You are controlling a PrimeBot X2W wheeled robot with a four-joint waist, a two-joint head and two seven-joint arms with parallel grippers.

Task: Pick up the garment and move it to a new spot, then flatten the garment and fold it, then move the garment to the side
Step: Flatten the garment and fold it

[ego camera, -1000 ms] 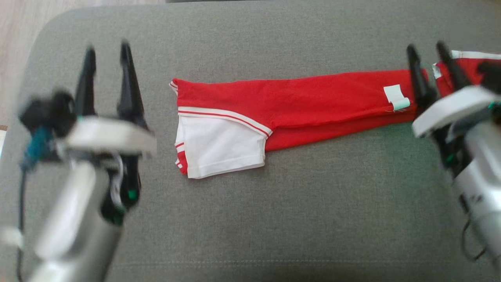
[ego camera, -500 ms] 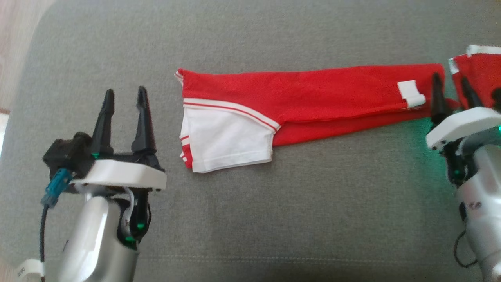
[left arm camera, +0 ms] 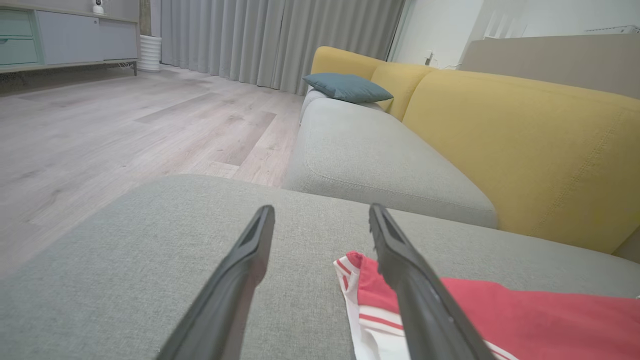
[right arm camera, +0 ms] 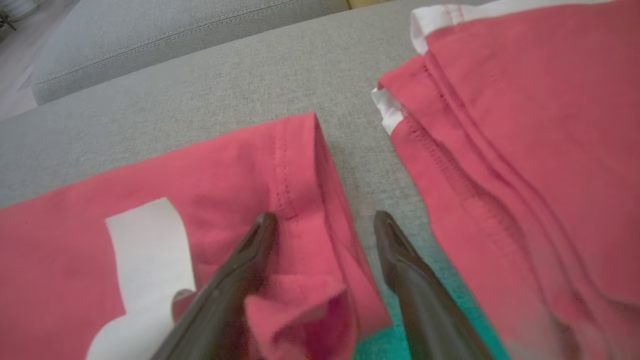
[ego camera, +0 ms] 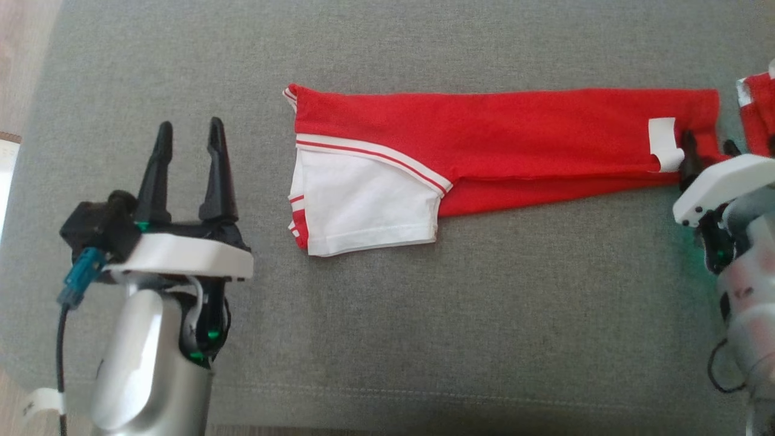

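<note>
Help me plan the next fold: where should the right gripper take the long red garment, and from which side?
Probably the hem end beside the white label, from the robot's right, low over the cushion. The garment lies as a flat strip; there a fold rises inside the open right gripper.

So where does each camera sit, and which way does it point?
Head view: on the robot's head, looking down at the red garment on a grey cushion; left claw and right claw, both open.
Left wrist view: on the left wrist, looking along its claw across the cushion toward a yellow sofa.
Right wrist view: on the right wrist, close above the garment's end, claw astride its edge.
Shared: head and right wrist views show the white label.
</note>
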